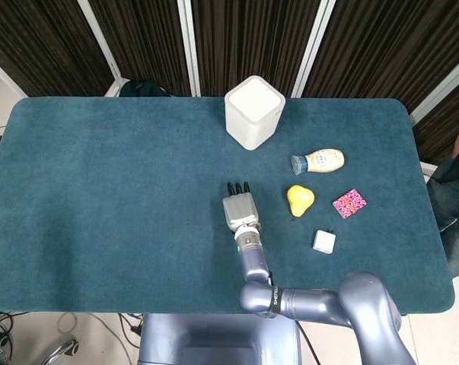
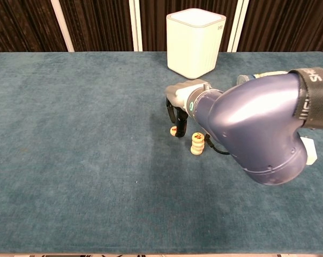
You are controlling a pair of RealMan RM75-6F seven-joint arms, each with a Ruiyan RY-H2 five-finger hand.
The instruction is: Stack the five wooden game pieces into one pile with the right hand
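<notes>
My right hand (image 1: 239, 207) reaches out over the middle of the table with its dark fingers (image 2: 181, 124) pointing down. In the chest view they close around a single wooden game piece (image 2: 174, 130), a pale disc with a red mark, low at the cloth. Just to the right and nearer to me stands a short pile of several wooden pieces (image 2: 197, 143), apart from the fingers. In the head view my right hand (image 2: 183, 97) hides both the single piece and the pile. My left hand is in neither view.
A white square bin (image 1: 253, 111) stands at the back centre. To the right of my hand lie a small bottle (image 1: 318, 160), a yellow pear (image 1: 299, 199), a pink patterned card (image 1: 349, 202) and a white cube (image 1: 324, 242). My right forearm (image 2: 257, 123) fills the chest view's right side.
</notes>
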